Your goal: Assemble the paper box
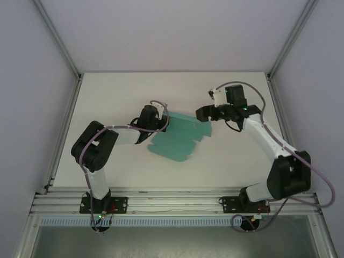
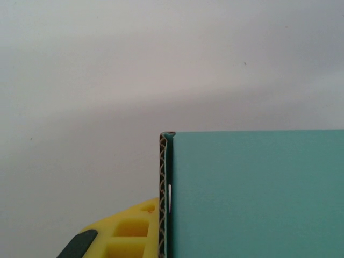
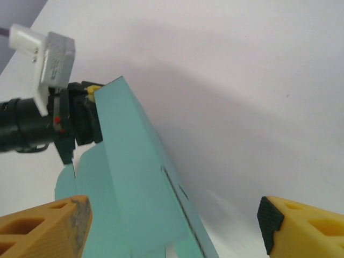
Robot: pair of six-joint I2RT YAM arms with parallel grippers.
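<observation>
The paper box (image 1: 177, 137) is a flat teal-green die-cut sheet with flaps, lying mid-table with its far edge lifted. My left gripper (image 1: 161, 121) is shut on that edge at its left end. In the left wrist view one yellow finger (image 2: 129, 231) presses against the folded card's corrugated edge (image 2: 163, 193), and the teal panel (image 2: 252, 193) hides the other finger. My right gripper (image 1: 207, 114) stands open at the sheet's right end. In the right wrist view its fingertips (image 3: 269, 215) are wide apart, and the raised teal panel (image 3: 134, 183) runs between them, touching neither. The left gripper (image 3: 80, 115) grips the panel's far corner.
The white table (image 1: 107, 91) is walled by grey panels and aluminium posts (image 1: 56, 40) at the back corners. A metal rail (image 1: 172, 201) carries both arm bases along the near edge. Bare tabletop lies behind and to both sides of the sheet.
</observation>
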